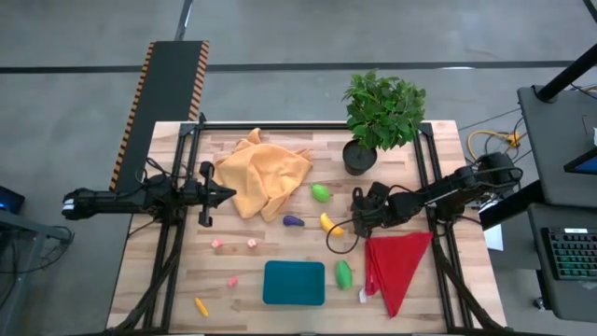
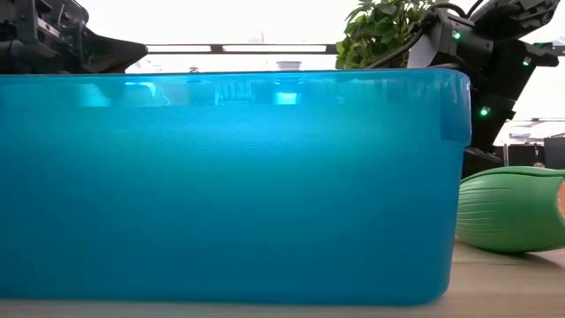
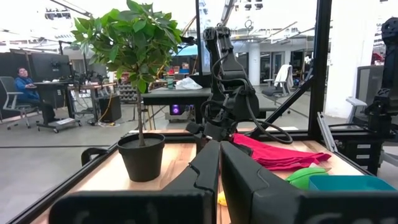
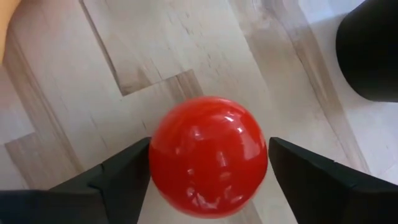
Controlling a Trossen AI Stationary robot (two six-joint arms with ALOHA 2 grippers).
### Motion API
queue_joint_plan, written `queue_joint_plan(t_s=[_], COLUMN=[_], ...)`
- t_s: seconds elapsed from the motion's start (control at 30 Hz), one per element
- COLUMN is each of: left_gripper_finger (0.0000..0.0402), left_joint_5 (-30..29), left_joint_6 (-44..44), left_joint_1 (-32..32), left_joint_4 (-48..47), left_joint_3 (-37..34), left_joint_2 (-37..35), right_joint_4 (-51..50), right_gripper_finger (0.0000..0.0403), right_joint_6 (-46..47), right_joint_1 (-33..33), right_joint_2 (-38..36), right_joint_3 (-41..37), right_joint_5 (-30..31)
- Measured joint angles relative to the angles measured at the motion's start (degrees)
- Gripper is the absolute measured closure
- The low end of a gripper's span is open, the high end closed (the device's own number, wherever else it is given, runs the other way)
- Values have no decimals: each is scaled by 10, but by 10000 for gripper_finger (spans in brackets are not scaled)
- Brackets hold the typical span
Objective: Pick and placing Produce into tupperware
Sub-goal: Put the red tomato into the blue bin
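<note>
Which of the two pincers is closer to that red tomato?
The right pincer: its fingers sit on either side of the red tomato. The left pincer waits across the table by the orange cloth.

Left pincer (image 1: 227,194) shut; right pincer (image 1: 358,217) open.

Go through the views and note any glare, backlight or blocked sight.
Low view: the tupperware fills the frame, windows behind blown out white. Right wrist view: glossy highlights on the red tomato between the right end effector fingers. Left wrist view: bright backlit room behind the potted plant.
</note>
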Motion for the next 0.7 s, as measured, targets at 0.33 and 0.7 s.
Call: queue_joint_plan(t_s=[0.33, 0.7], left_gripper_finger=[402, 402], left_joint_5=[0, 0], left_joint_6=[0, 0], left_joint_1=[0, 0], left_joint_4=[0, 0], left_joint_3=[0, 0], left_joint_2=[0, 0], right_joint_4=[0, 0], right_gripper_finger=[141, 147], right_joint_6=[0, 0], right_joint_1=[0, 0], right_joint_2=[0, 0], right_joint_3=[0, 0], right_joint_5=[1, 1])
